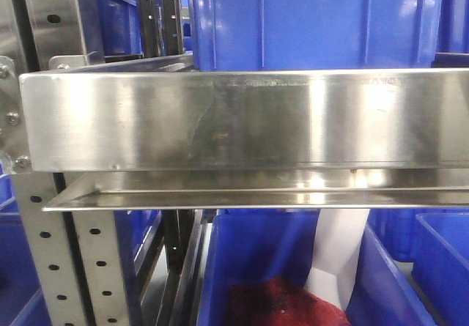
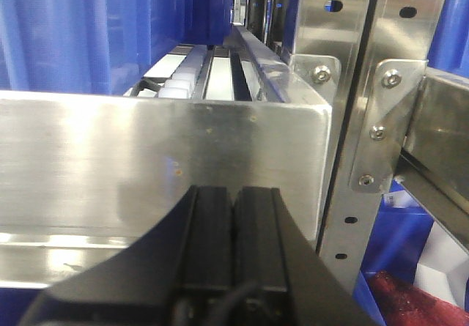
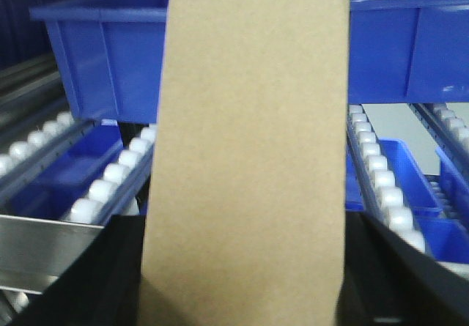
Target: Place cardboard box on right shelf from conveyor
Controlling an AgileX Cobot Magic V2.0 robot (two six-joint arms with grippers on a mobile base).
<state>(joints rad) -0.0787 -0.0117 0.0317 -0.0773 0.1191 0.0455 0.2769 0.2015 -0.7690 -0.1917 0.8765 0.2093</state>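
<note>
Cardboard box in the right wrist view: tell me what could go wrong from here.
1. The cardboard box fills the middle of the view, hiding its landing spot on the rollers.
2. The blue bin sits behind it; the box may bump it.
3. Narrow and tall, it might tip on release.

No text, label, brand or number can be read. A faint mark (image 1: 381, 82) on the shelf (image 1: 242, 121) lip is too blurred to make out.
</note>
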